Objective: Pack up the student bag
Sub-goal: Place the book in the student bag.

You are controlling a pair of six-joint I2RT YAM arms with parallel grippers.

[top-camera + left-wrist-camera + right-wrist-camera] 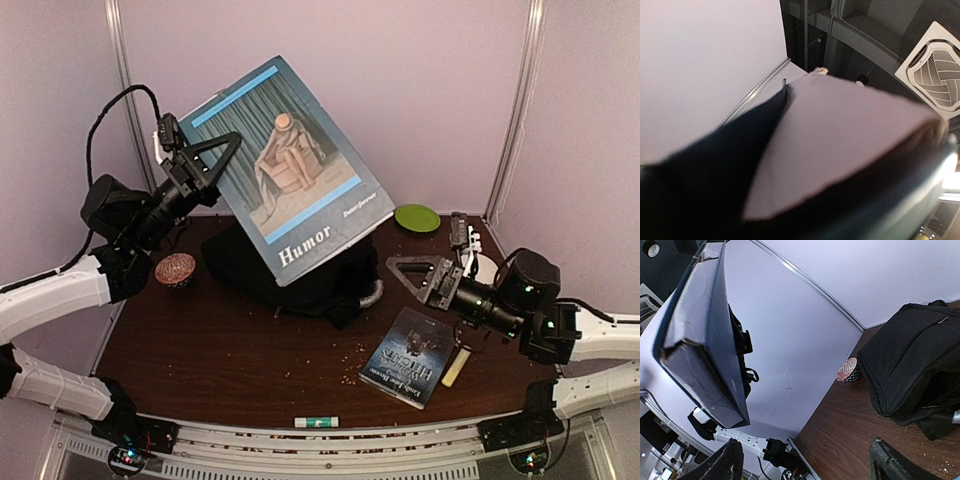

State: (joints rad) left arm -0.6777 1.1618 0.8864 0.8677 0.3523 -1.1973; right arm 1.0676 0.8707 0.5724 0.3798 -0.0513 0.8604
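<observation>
Brown counter: left pincer clamps the raised Humor book, hiding much of the student bag; right pincer gapes empty.

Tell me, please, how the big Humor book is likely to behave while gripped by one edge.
The Humor book is likely stiff: it hangs flat and unbent from the left gripper pinching one edge. Being broad and held off-centre, it may swing or slip in that pinch. It looks thick, so probably rather heavy.

The large book hangs above the student bag; smaller book lies right, seemingly apart.
</observation>
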